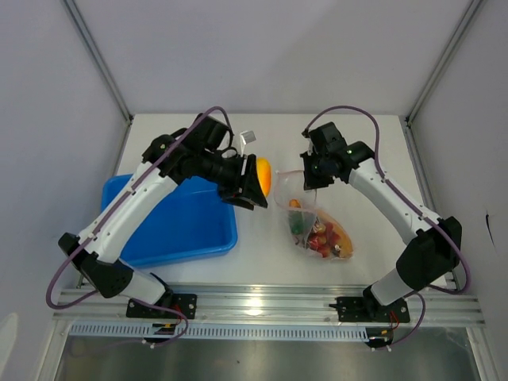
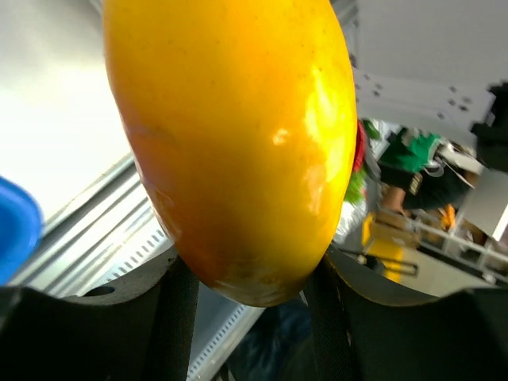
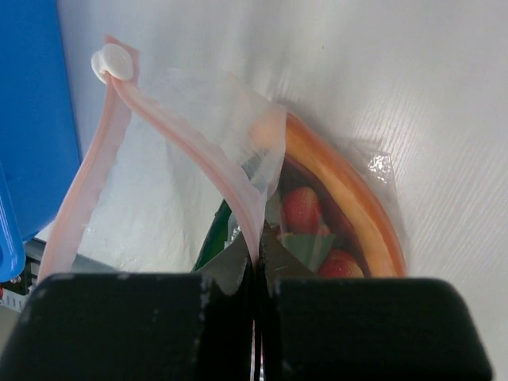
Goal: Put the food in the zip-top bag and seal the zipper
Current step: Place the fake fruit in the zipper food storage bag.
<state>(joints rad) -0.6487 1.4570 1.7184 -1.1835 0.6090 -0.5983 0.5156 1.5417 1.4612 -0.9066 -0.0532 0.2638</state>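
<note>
Much of the food is already inside the zip-top bag (image 1: 321, 230): cherry tomatoes (image 3: 300, 208), an orange-red wedge (image 3: 341, 190) and a green piece (image 3: 213, 238). A yellow-orange piece (image 1: 263, 176) is gripped by the left gripper (image 2: 250, 278), raised at ten o'clock from the bag. The mouth is held up by the right gripper (image 3: 258, 266), clamped on the zipper (image 3: 159, 135). Insertion and sealing are judged to remain.

The tray (image 1: 182, 230) lies left of the zip-top bag (image 1: 311, 216), which has food (image 1: 325, 238) inside.

Overhead and close right-wrist views share zip-top bag (image 1: 316, 228).
</note>
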